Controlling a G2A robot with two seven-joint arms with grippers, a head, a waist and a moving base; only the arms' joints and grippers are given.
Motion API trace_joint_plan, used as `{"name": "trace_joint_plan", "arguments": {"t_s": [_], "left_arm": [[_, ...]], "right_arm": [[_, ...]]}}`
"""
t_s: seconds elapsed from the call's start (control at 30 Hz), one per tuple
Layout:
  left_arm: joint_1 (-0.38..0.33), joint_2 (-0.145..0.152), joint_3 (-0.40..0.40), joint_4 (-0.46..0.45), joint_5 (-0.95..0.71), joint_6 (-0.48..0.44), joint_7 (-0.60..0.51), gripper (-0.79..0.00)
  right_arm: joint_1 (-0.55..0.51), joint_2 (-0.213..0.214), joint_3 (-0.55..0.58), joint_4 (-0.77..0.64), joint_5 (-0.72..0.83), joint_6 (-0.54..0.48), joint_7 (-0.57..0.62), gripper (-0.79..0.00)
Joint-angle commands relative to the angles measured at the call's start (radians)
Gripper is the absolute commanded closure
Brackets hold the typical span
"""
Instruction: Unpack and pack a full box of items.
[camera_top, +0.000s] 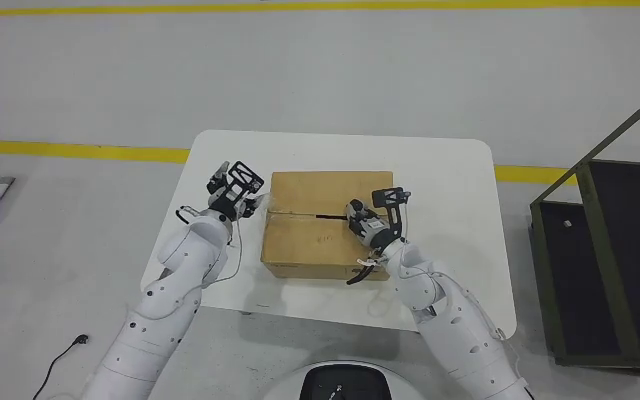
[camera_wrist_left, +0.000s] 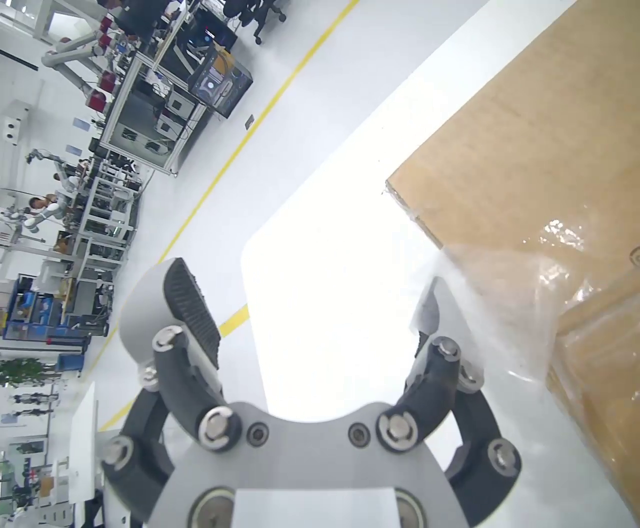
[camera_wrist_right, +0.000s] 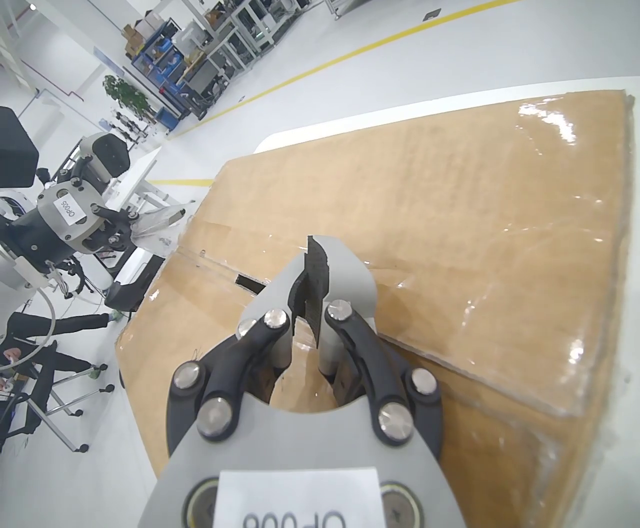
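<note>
Sitting mid-table (camera_top: 440, 170), closer to the near edge than the far one: cardboard box (camera_top: 320, 222), flaps down, glossy clear tape over top and ends. Not yet opened, so judged early in unpacking, with tape removal in hand.

Left gripper (camera_wrist_left: 310, 300) held just off box's left end, toward table's left edge, fingers spread wide. Crumpled strip of clear tape (camera_wrist_left: 500, 310) clinging to one finger (camera_wrist_left: 430, 310) and stretched toward that box end. Likely positioned there to pull tape away from the end.

Right gripper (camera_wrist_right: 315, 265) set on box top at centre seam (camera_wrist_right: 210, 260), fingertips pressed together, tips down on the taped line just beside a dark slit (camera_wrist_right: 248, 282) where flaps part. Probably there to pick at or split the tape. Cannot tell whether any tape is pinched between.

Around: dark frame cart (camera_top: 590, 260) on floor off table's right edge, yellow floor line (camera_top: 90, 150) beyond far edge, both well apart from box.

In the way: tape over rest of seam keeping flaps shut, and sticky strip on left finger, likely to foul the next grasp unless shed.
</note>
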Motion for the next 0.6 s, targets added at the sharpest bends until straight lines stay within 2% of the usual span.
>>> {"name": "trace_joint_plan", "arguments": {"t_s": [0.0,0.2,0.57], "left_arm": [[-0.007,-0.003,0.002,0.013,0.001,0.006,0.006,-0.785],[-0.026,-0.014,0.007,0.038,-0.028,0.020,0.029,-0.785],[-0.058,-0.029,-0.006,0.006,-0.132,-0.026,0.062,-0.785]], "right_arm": [[-0.001,0.000,0.001,-0.001,0.001,0.003,0.001,0.000],[-0.003,-0.002,0.003,-0.002,0.005,0.008,0.005,0.000],[-0.005,-0.005,0.007,0.002,0.020,0.012,0.009,0.000]]}}
